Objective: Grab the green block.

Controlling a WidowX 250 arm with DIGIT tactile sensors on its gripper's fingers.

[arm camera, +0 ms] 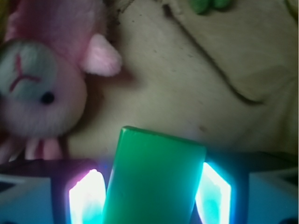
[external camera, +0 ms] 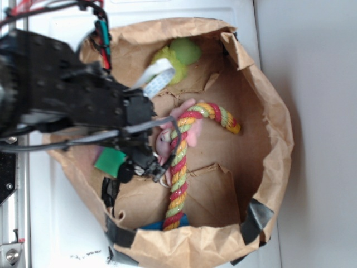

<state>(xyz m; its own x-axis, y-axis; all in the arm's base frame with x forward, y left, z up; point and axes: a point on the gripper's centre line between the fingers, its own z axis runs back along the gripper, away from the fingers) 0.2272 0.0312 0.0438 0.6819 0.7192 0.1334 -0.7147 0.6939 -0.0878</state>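
Two views disagree in how much they reveal. From the exterior camera, only a corner of the green block (external camera: 111, 161) shows, at the left inside wall of the paper bag (external camera: 268, 167); the black arm (external camera: 61, 89) covers the rest. The gripper (external camera: 146, 165) itself is a dark blur there, and its jaws cannot be made out. The wrist view is clearer: the block (arm camera: 154, 179) stands between the two glowing fingers (arm camera: 86, 198), which sit spread at either side with a thin dark gap along each edge, so whether they touch it is hard to tell. The block's lower end is cut off by the frame.

A pink plush (arm camera: 42, 84) lies just beside the block, up and left, its body partly out of frame. In the exterior view a striped rope (external camera: 181, 167) crosses the plush, and its lower end disappears behind the bag's rim. A yellow-green toy (external camera: 181, 56) lies at the bag's far side. A sliver of something blue (external camera: 150, 226) peeks out near the rope's end.
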